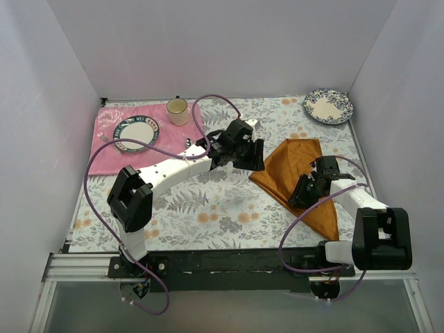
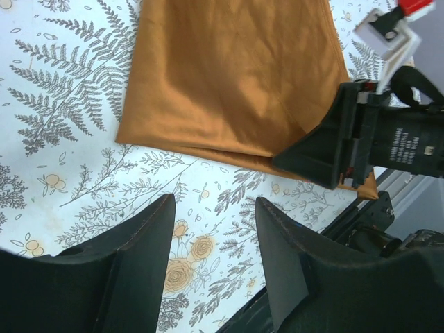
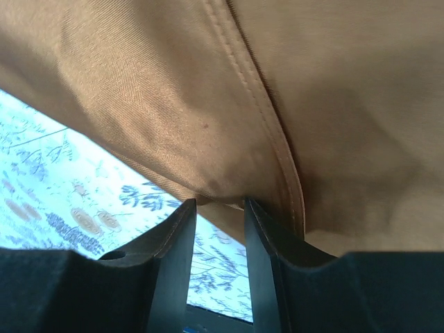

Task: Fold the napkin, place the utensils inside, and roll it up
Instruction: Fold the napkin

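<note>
The fern-and-flower-printed bench (image 1: 208,208) is carrying the napkin (image 1: 295,166), a rust-orange, faintly shiny cloth. It is lying folded into a long triangle, its narrow end trailing back past the right jaws. Those jaws are part open at a raised fold at the napkin's edge, with the cloth spreading beyond and above their tips. The left jaws are hanging half open just beside the napkin's left edge, gripping nothing, with printed bench showing between their fingers (image 2: 142,263).

Well off to the left of the left jaws, a pink placemat (image 1: 111,159) is lying under a blue-rimmed plate (image 1: 136,132) and a cream cup (image 1: 177,111). A second patterned plate (image 1: 328,106) is sitting in the far corner beyond the right jaws.

The left wrist view is showing doubled layers along the napkin's near edge and the right jaws meeting it. The right wrist view is showing a stitched hem (image 3: 270,132) running down toward the jaws.
</note>
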{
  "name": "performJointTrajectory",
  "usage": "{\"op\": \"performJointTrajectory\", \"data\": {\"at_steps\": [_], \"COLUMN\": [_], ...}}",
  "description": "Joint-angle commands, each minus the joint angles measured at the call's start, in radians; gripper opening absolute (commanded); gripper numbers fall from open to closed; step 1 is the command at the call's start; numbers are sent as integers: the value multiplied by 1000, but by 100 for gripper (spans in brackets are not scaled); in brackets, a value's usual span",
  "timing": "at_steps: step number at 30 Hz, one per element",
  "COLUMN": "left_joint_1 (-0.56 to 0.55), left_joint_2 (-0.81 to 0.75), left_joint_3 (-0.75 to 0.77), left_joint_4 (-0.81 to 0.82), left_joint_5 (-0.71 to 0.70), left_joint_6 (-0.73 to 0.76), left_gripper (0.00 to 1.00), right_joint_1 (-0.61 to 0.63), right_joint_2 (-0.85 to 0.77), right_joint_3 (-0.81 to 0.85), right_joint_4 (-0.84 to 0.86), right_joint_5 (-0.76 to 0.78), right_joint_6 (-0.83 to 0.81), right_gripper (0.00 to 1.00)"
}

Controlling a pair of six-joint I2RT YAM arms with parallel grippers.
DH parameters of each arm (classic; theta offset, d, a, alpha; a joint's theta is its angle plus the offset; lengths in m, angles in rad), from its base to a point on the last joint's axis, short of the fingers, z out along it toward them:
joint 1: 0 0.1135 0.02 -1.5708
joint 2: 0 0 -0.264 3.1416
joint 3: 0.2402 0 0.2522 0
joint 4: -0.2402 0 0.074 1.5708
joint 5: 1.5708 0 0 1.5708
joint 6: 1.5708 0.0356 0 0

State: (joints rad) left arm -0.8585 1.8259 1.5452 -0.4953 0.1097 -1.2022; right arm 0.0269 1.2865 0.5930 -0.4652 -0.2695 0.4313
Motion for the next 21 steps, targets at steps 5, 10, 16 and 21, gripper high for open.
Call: {"op": "performJointTrajectory", "data": {"at_steps": [5, 10, 16, 21], "left_joint_1": [9, 10, 10, 10], "left_joint_2": [-10, 3, 27, 94], "left_joint_3": [-5, -8, -2, 42], "left_joint_4": [31, 31, 37, 50], "left_joint_5": [57, 68, 108, 211], "left_joint_6": [-8, -13, -20, -43], "left_gripper": [49, 50, 50, 50], "right_joint_1": [128, 151, 153, 151], "right_joint_2": [92, 140, 85, -39], "right_joint_3": [102, 160, 165, 145], "right_joint_4": [88, 68, 19, -67], "right_joint_5": [3, 55, 38, 151], "right_joint_6": [55, 26, 20, 14], "right_gripper": [42, 43, 44, 46]}}
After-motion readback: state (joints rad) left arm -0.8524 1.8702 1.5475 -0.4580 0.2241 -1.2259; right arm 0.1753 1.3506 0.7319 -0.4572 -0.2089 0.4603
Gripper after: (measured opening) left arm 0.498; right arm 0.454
